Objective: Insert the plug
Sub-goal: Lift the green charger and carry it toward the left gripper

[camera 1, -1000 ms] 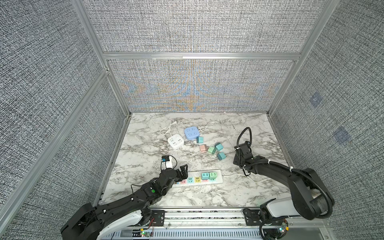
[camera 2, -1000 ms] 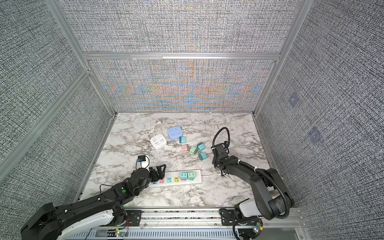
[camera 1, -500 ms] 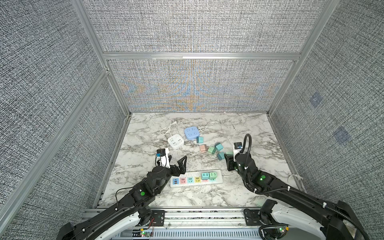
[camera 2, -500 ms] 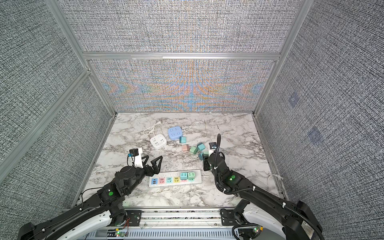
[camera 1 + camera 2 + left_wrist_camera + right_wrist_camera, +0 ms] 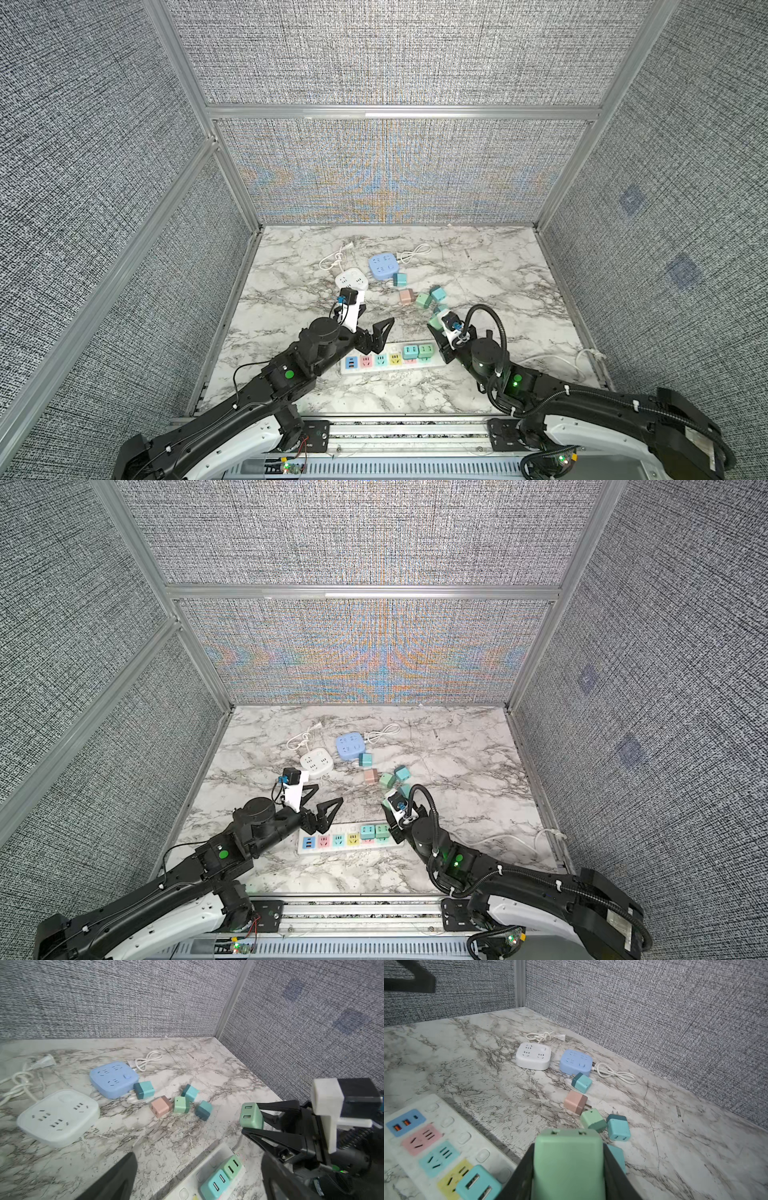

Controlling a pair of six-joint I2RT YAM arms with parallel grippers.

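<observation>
Gripping: the right gripper [image 5: 250, 1118] is clamped on a mint-green plug [image 5: 568, 1161], held off the marble table [image 5: 478, 266] just behind the right end of the power strip.
Left gripper [image 5: 376, 319]: jaws spread wide and empty, hovering behind the strip's left end.
Power strip [image 5: 374, 369]: lies flat near the table's front edge. A teal adapter [image 5: 410, 351] and a green adapter [image 5: 424, 351] already sit at its right end.
Free sockets: pink [image 5: 421, 1141], teal [image 5: 439, 1155] and yellow [image 5: 450, 1178] look unoccupied.
Prongs: hidden behind the fingers, so their direction cannot be told.
Doing it well: probably point the prongs straight down, centre them over a free socket clear of the teal adapter, then lower without tilting and press firmly.
Support: the empty left gripper could steady the strip against sliding.
</observation>
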